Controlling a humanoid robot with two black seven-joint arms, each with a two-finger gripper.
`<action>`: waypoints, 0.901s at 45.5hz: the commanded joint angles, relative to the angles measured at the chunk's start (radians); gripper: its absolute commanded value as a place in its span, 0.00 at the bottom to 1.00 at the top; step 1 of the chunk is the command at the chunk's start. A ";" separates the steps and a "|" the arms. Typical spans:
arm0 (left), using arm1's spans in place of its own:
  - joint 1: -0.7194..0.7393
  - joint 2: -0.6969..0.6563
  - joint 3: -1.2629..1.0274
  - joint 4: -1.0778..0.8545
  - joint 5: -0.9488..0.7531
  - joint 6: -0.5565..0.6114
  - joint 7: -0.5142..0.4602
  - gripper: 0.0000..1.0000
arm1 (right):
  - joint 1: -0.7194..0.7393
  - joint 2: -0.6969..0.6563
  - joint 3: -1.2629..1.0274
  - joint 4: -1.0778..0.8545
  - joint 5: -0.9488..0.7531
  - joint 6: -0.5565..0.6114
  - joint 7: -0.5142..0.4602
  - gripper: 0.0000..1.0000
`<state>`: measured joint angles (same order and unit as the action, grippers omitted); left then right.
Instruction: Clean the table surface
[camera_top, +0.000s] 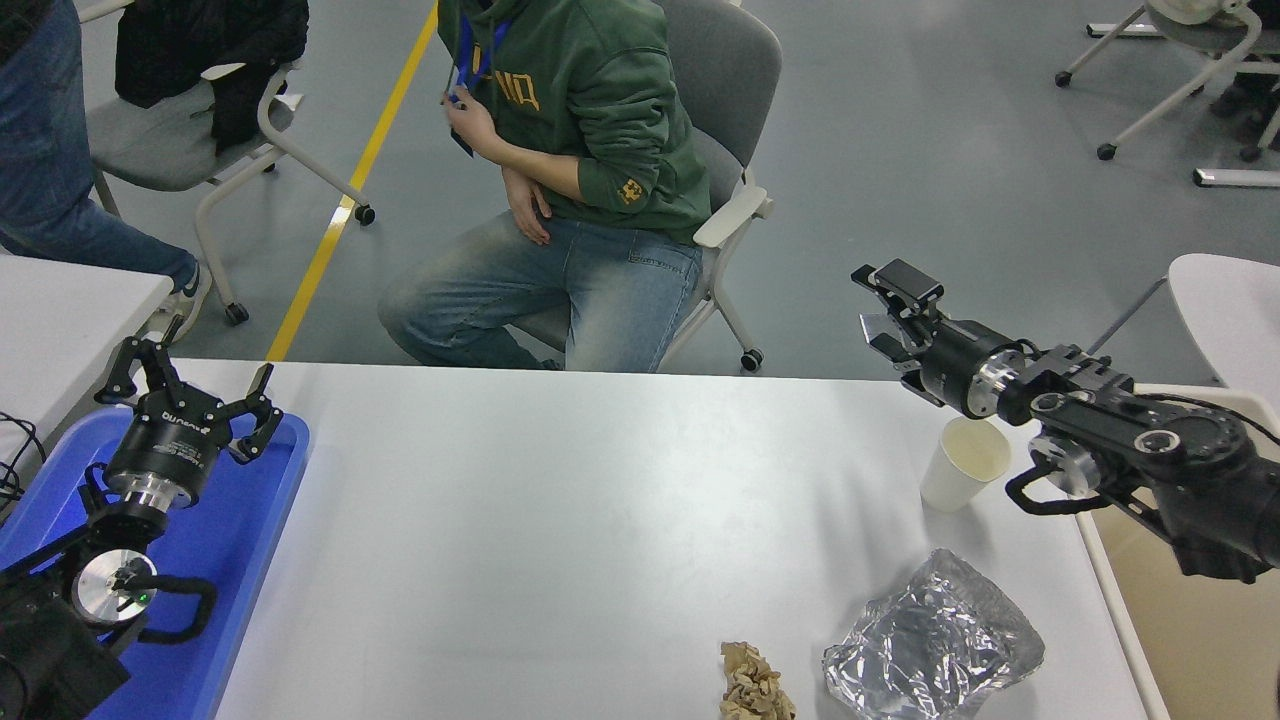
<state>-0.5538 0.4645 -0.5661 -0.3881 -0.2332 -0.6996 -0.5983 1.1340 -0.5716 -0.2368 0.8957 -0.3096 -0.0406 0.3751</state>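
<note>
Hovering past table (560, 500) edge: right gripper (893, 312), claw released, empty | cup (964, 463) just below | foil (932, 637), paper wad (752, 683) nearer | left gripper (190, 390) released over blue tray (240, 540)

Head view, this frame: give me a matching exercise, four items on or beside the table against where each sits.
Items:
1. paper cup
2. foil wrapper
3. crumpled brown paper
4. blue tray

Places:
A. table's left side, under the left gripper
B. near edge, left of the foil
C. near right corner of the table surface
D. upright, below the right gripper

Pairs: 1-D, 2-C, 3-B, 4-A
</note>
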 joint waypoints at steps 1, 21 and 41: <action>0.000 0.000 0.000 0.000 0.000 0.000 0.000 1.00 | 0.131 -0.123 -0.251 0.072 -0.035 0.033 -0.001 1.00; 0.000 0.000 0.000 0.000 0.000 0.000 0.000 1.00 | 0.164 -0.156 -0.510 0.071 -0.169 0.034 -0.007 1.00; 0.000 0.000 -0.001 0.000 0.000 0.000 0.000 1.00 | 0.132 -0.010 -0.569 0.029 -0.171 0.031 -0.010 1.00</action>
<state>-0.5539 0.4648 -0.5675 -0.3881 -0.2331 -0.6995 -0.5982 1.2800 -0.6601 -0.7688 0.9570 -0.4740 -0.0077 0.3685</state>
